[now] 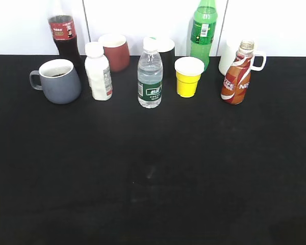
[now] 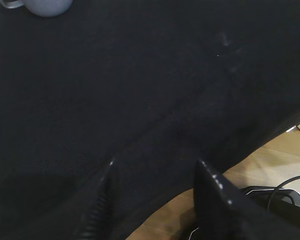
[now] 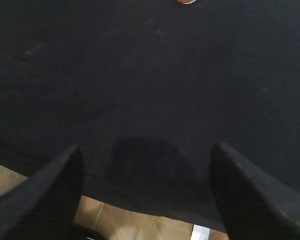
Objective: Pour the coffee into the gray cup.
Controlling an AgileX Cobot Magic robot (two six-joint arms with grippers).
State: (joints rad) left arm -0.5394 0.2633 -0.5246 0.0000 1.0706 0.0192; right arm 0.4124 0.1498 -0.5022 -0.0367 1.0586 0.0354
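- Nearest the cameras, both hands hang over the front edge of the black cloth-covered desk (image 1: 153, 184), well short of every container. The left hand (image 2: 155, 200) has its two dark fingers spread with nothing between them; the right hand (image 3: 145, 185) is spread wider still, also empty. Neither shows in the exterior view.
- The landmark is the clear plastic water bottle with a green label (image 1: 150, 76), standing upright about mid-row at the far side of the desk.
- Well to the right of that water bottle stands the brown-and-red plastic coffee bottle (image 1: 237, 76), upright, its neck uncapped as far as I can tell; only its base edge peeks into the right wrist view.
- I judge it light and fairly stiff, with a glossy label sleeve that may slip; the narrowed waist below the shoulder looks the surest place to grip, squeezing gently so no coffee is pushed out.
- Well to the left of the water bottle sits the gray ceramic cup (image 1: 59, 80), mouth up, handle pointing away from the row, something dark inside.
- A white plastic bottle (image 1: 98, 71) stands between the water bottle and the cup; a yellow paper cup (image 1: 188, 76) stands just right of the water bottle.
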